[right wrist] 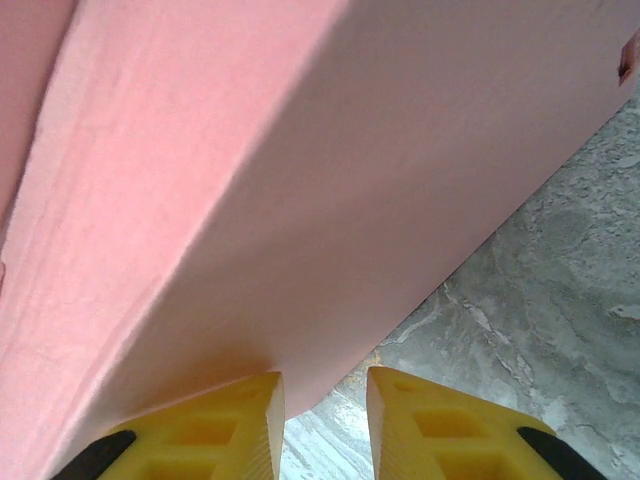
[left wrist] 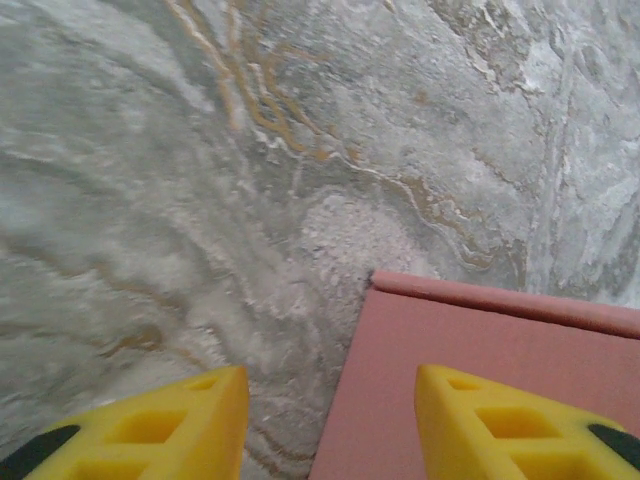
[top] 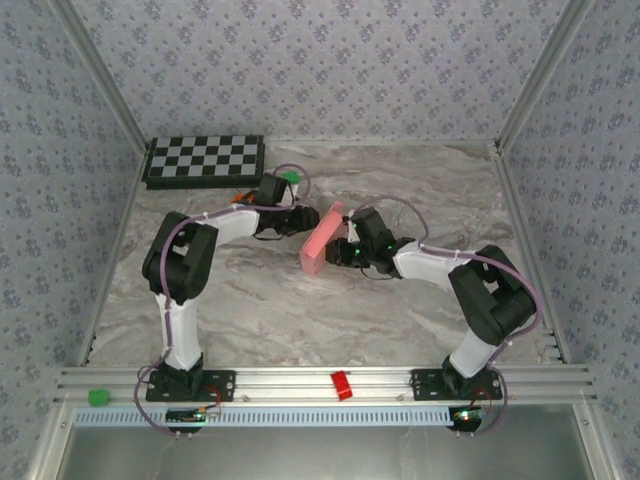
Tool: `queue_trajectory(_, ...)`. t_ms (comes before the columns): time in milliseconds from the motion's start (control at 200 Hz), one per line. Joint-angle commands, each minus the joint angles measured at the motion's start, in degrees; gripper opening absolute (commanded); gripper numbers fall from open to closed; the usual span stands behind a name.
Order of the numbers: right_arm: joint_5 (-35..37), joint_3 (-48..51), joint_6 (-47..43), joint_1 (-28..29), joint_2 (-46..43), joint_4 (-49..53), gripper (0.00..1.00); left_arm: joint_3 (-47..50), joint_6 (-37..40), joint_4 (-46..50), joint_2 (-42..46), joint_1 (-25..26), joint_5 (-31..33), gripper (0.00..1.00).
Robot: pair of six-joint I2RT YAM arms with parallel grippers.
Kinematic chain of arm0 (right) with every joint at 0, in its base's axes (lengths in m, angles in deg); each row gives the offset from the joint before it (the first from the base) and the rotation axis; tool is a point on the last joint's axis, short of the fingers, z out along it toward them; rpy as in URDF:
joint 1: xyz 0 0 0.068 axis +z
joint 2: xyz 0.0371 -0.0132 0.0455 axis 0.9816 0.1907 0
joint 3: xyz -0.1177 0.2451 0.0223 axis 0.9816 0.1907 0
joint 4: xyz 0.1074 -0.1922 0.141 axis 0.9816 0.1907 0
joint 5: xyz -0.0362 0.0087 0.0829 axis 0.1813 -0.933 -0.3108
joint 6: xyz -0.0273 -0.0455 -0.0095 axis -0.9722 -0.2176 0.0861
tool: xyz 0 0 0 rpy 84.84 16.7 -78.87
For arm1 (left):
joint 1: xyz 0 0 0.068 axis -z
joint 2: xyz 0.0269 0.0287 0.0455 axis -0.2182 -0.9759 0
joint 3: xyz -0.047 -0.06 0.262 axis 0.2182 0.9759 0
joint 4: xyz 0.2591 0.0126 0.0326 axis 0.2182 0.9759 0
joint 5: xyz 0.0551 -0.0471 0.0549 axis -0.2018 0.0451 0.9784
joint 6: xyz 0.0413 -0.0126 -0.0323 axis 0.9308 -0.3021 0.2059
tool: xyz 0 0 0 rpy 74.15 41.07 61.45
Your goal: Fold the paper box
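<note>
Pink paper box [top: 322,240] mid-frame: left gripper [left wrist: 330,385] half-open, empty, right gripper [right wrist: 322,390] narrowly parted at its edge, so press both sides evenly.

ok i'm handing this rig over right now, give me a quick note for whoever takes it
Left gripper: open, poised at a corner of the plain pink thin-card paper box, nothing between the jaws.
Right gripper: jaws narrowly apart at the box's lower edge; it is not gripping.
Box: mid-table on the grey marbled tabletop, between both grippers, standing tilted on an edge.
Done: it already reads as a closed-up rectangular box, not a flat sheet.
Left: probably check the flaps and tabs, which cannot be made out here, then lay it flat and let go.
</note>
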Motion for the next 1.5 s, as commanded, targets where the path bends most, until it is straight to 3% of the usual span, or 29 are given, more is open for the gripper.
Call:
queue_trajectory(0, 2.41, 0.73, 0.48, -0.33, -1.49, 0.51, 0.3, -1.46, 2.89, 4.12, 6.63, -1.17, 4.62, 0.49)
queue_trajectory(140, 7.08, 1.23, -2.5, -1.61, -5.51, 6.17, 0.32, -2.23, 6.86, 9.09, 12.22, -1.17, 10.44, 0.54)
queue_trajectory(350, 8.56, 3.51, -5.75, -6.06, -10.87, 10.24, 0.36, -6.15, 14.51, 16.72, 16.15, 1.16, 12.5, 0.65)
queue_trajectory(570, 8.89, 4.6, -7.51, -9.49, -13.03, 12.65, 0.38, -12.16, 24.7, 24.99, 14.31, 8.09, 18.66, 0.76)
queue_trajectory(920, 8.84, 7.03, -7.0, -11.15, -14.84, 12.48, 0.38, -19.75, 32.34, 32.9, 7.35, 14.89, 25.37, 0.82)
queue_trajectory(1139, 8.84, 8.23, -7.27, -12.45, -16.55, 12.98, 0.38, -22.62, 34.37, 37.08, 3.68, 16.85, 26.33, 0.82)
queue_trajectory(1494, 8.74, 9.9, -7.05, -13.53, -18.2, 13.02, 0.39, -23.26, 37.3, 39.39, 0.97, 18.82, 32.16, 0.72)
